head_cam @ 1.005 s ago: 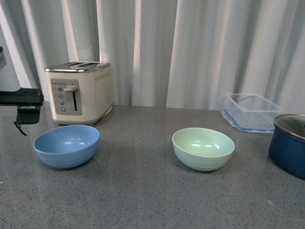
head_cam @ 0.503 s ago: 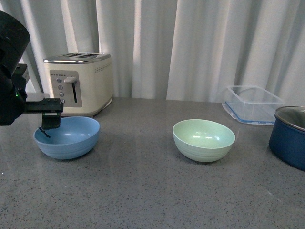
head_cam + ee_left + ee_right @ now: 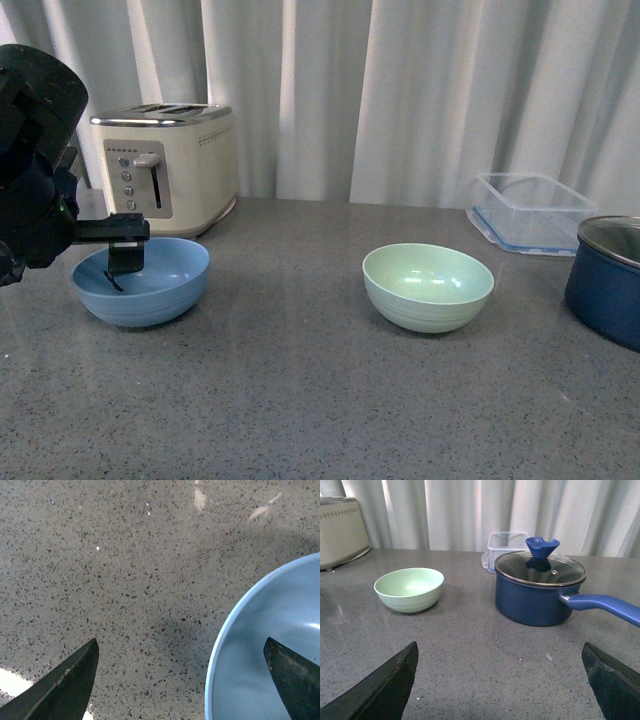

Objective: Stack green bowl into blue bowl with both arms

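The light sky-blue round matte bowl (image 3: 140, 281) stands upright on the grey speckled table (image 3: 300, 400), at the left side and just in front of the cream two-slot toaster (image 3: 168, 185). Its mouth faces straight up. Being round, it has no long axis to tell.

The pale mint-green round matte bowl (image 3: 428, 287) stands right of centre, also mouth up and level, well apart from the blue bowl with bare table between them.

The bulky black left arm (image 3: 35, 160) reaches in from the left edge, and its tip hangs over the near-left part of the blue bowl. In the left wrist view its jaws stand wide apart and hold nothing. One flat black finger (image 3: 295, 680) is over the inside of the blue bowl (image 3: 270, 645), the other finger (image 3: 65, 685) is over bare table, and the bowl's rim runs between them. Whether either finger touches the bowl cannot be told.

The right arm's jaws, seen only in the right wrist view, are also spread wide and empty, with a finger (image 3: 385, 685) at each side. The green bowl (image 3: 409, 589) lies well ahead of them.

A dark navy pot with a glass lid (image 3: 540, 590) stands near that bowl. A clear plastic box (image 3: 530, 210) stands behind it by the white curtain (image 3: 400, 90).
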